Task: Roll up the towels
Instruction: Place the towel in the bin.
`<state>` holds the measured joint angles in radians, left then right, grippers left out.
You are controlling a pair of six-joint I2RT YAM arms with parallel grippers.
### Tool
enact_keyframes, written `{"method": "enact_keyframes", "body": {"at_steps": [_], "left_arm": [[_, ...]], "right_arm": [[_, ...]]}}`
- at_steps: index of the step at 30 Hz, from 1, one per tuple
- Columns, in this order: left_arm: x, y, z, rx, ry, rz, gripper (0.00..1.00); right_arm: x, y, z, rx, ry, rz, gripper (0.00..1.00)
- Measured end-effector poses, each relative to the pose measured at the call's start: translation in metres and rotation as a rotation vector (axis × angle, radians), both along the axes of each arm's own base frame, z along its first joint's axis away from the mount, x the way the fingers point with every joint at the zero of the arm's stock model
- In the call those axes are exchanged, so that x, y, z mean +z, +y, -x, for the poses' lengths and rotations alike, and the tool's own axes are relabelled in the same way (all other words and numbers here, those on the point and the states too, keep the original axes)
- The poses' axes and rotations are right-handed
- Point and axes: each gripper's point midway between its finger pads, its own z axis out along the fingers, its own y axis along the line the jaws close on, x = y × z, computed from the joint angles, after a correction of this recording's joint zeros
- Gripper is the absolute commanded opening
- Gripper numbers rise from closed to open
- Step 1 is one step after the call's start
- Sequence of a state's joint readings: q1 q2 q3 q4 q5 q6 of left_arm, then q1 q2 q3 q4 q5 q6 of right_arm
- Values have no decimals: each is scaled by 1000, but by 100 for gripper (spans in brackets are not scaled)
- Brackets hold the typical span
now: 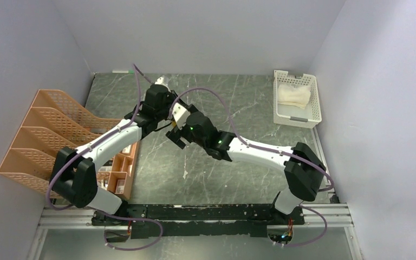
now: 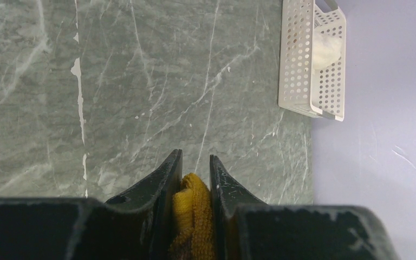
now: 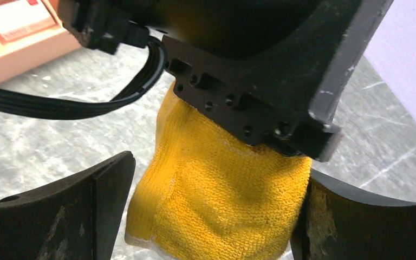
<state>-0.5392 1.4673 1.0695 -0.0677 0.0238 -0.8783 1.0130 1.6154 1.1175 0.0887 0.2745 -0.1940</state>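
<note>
The brown and mustard-yellow towel (image 3: 222,206) hangs bunched from my left gripper (image 2: 195,162), which is shut on its top fold (image 2: 192,216) above the table. Mostly its yellow side shows, with a patch of brown. My right gripper (image 3: 219,173) is open, with its jaws on either side of the hanging towel; the right finger (image 3: 325,216) touches the cloth edge. In the top view both grippers meet at mid-table (image 1: 173,127) and the arms hide this towel. The cream-white towel (image 1: 294,95) lies rolled in the white basket (image 1: 297,116); it also shows in the left wrist view (image 2: 326,49).
The white slotted basket (image 2: 298,65) stands at the back right against the wall. The orange mesh file rack (image 1: 43,135) stands at the left, with a small orange box (image 1: 120,173) of items beside it. The green marble table (image 1: 249,108) lies between them.
</note>
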Motion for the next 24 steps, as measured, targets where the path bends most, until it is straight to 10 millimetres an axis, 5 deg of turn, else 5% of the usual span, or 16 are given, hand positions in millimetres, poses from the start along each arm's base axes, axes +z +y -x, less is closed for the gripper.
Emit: {"method": "enact_keyframes", "body": {"at_steps": [13,20,24], "left_arm": [[11,-1,-3,-2,-14,1,7],[35,-5,-9,-3,-47,15,7],[29,-5,-10,-5,-33,5,7]], "right_arm": [[-4,-8,-7,3,134,-99,99],[-9,-17,-16,-79,114,-80,58],[-17,-22,-23,-130,99,-54,32]]}}
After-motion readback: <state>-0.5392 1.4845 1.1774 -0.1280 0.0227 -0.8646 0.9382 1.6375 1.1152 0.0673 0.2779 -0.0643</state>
